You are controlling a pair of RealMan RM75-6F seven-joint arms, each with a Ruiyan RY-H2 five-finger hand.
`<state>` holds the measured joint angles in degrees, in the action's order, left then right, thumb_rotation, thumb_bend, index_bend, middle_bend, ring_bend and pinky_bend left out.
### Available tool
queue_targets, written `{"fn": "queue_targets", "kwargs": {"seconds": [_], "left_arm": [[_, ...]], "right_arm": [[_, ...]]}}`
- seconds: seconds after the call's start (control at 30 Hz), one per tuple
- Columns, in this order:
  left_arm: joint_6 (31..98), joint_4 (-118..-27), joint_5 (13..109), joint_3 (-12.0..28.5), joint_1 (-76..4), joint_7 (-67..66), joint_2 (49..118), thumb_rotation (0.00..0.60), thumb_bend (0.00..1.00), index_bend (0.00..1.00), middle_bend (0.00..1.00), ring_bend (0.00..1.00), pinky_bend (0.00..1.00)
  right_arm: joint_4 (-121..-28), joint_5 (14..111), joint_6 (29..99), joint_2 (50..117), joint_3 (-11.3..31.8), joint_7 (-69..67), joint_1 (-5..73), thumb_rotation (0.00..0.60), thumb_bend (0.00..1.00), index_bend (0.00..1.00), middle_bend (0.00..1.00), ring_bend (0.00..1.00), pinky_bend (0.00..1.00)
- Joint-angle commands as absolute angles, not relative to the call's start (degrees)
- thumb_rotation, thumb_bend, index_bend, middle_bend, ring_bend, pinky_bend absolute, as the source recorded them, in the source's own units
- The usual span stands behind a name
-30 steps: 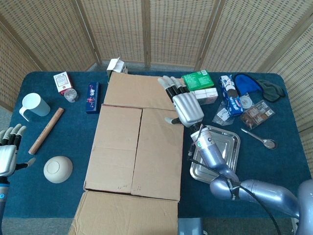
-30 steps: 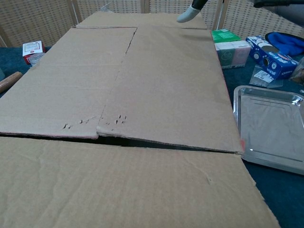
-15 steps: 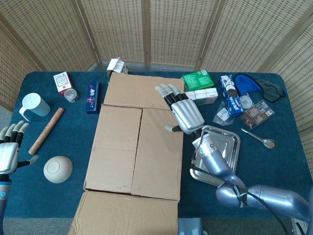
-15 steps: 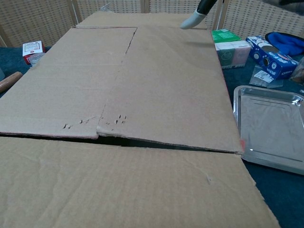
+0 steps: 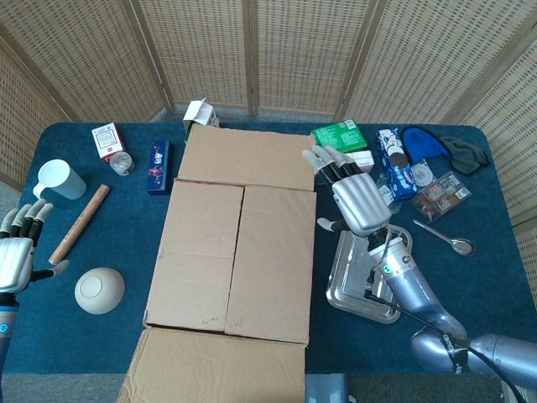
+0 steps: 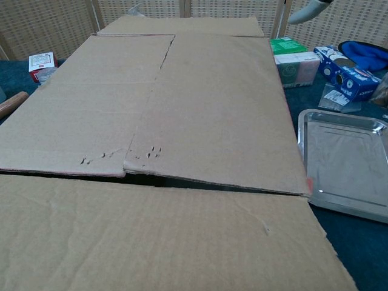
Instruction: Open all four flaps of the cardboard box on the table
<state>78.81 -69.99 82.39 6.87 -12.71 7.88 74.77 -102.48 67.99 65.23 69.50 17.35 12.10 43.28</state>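
The cardboard box (image 5: 235, 252) lies in the middle of the blue table, and it fills most of the chest view (image 6: 157, 109). Its far flap (image 5: 243, 158) and near flap (image 5: 218, 369) are folded outward and lie flat. The two inner flaps are down, meeting at a seam (image 5: 237, 252). My right hand (image 5: 352, 197) hovers empty with fingers spread, just right of the box's far right corner, above the tray; one fingertip (image 6: 303, 12) shows in the chest view. My left hand (image 5: 17, 252) hangs empty with fingers apart at the table's left edge, well away from the box.
A steel tray (image 5: 369, 269) lies right of the box. Green and white packets (image 5: 344, 147), a blue pack (image 5: 394, 164), snacks and a spoon (image 5: 445, 237) fill the right side. Left of the box are a bowl (image 5: 99, 290), wooden stick (image 5: 80, 222), white cup (image 5: 59, 180) and small boxes (image 5: 158, 166).
My right hand has moved right, off the box's right inner flap, and now hovers beyond its right edge. My left hand has shifted slightly up at the left edge. The flaps look unchanged.
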Motion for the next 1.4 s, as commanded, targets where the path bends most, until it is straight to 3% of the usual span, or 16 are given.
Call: {"fn": "queue_targets", "kwargs": {"seconds": [0.03,0.4,0.87,1.17,1.4], "left_arm": [[78.4,-68.6,84.0,7.0,-14.0,10.4,73.7,0.6,0.07,0.0,0.0,0.0,0.0],[77.1,-63.1,92.1,6.0,-20.7,21.0,68.1,0.6,0.07,0.0,0.0,0.0,0.0],[77.0,-63.2,97.9,5.3,-28.2,29.3,66.0,0.6,0.07,0.06,0.0,0.0,0.0],[77.5,-66.7,102.1,5.8,-35.0,34.1,65.2,0.6,0.05,0.14,0.0,0.01,0.02],[79.6,-66.1,104.9,6.7,-39.8,37.7,67.2,0.6,0.04,0.26,0.1,0.08,0.13]], "right_arm": [[-102.4,68.8,66.0,68.1,16.8,11.3,41.9,0.6,0.0,0.0,0.0,0.0,0.15],[-97.2,68.1,67.8,64.4,14.4,6.0,35.8,0.6,0.0,0.0,0.0,0.0,0.15],[-82.5,70.5,71.9,66.3,11.0,-2.8,28.0,0.6,0.0,0.0,0.0,0.0,0.15],[-85.0,72.1,77.9,64.7,7.0,-4.4,19.3,0.6,0.0,0.0,0.0,0.0,0.15],[-89.0,73.4,80.9,62.6,5.4,-3.7,15.0,0.6,0.0,0.0,0.0,0.0,0.15]]}}
